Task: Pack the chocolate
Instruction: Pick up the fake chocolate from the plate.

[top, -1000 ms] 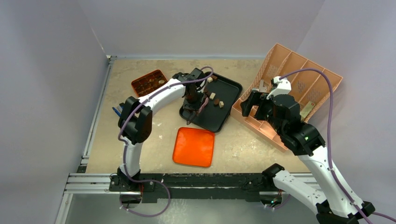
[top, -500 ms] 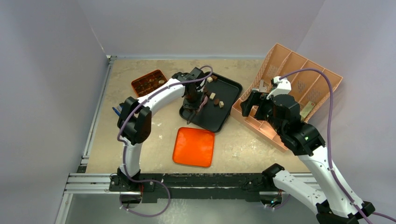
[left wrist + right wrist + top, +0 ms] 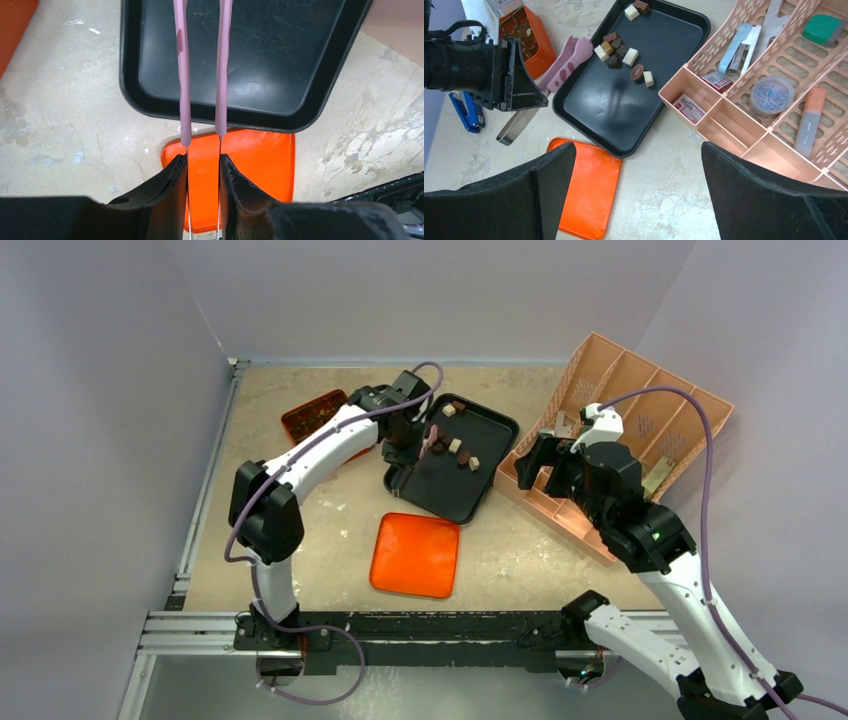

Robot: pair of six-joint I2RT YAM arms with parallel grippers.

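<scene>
The overhead camera shows the left gripper [image 3: 405,435] at the 9 o'clock rim of the black tray [image 3: 450,488], but it shows only part of what the gripper carries. The left wrist camera shows more: the black fingers [image 3: 167,185] are pinched partway together on a pair of pink tongs [image 3: 183,75]. The two tong arms run parallel, with a gap between them, out over the tray's bare floor. The tong tips are cut off at the top of that view. In the right wrist view the tips sit at the tray's rim, and I cannot tell whether they hold a piece. That view also gives the clearest look at the chocolate [image 3: 616,50], a loose cluster of dark, mid-brown and cream cubes in the tray's 12 o'clock half. Two more pieces sit at the far corner. This view also shows cells in the orange box [image 3: 524,35] and a blue object [image 3: 466,112] beside the left arm. The right gripper [image 3: 636,147] hangs with its jaws spread wide and nothing between them, at 3 o'clock from the tray. It is over the near edge of the pink organiser [image 3: 640,390], which sits against the right wall. The tray's 6 o'clock half is bare. The orange lid [image 3: 415,555] lies flat just past that end, near the rim. Open table [image 3: 300,505] runs from the lid round to 9 o'clock, and a narrower bare strip lies between the tray and the organiser.
</scene>
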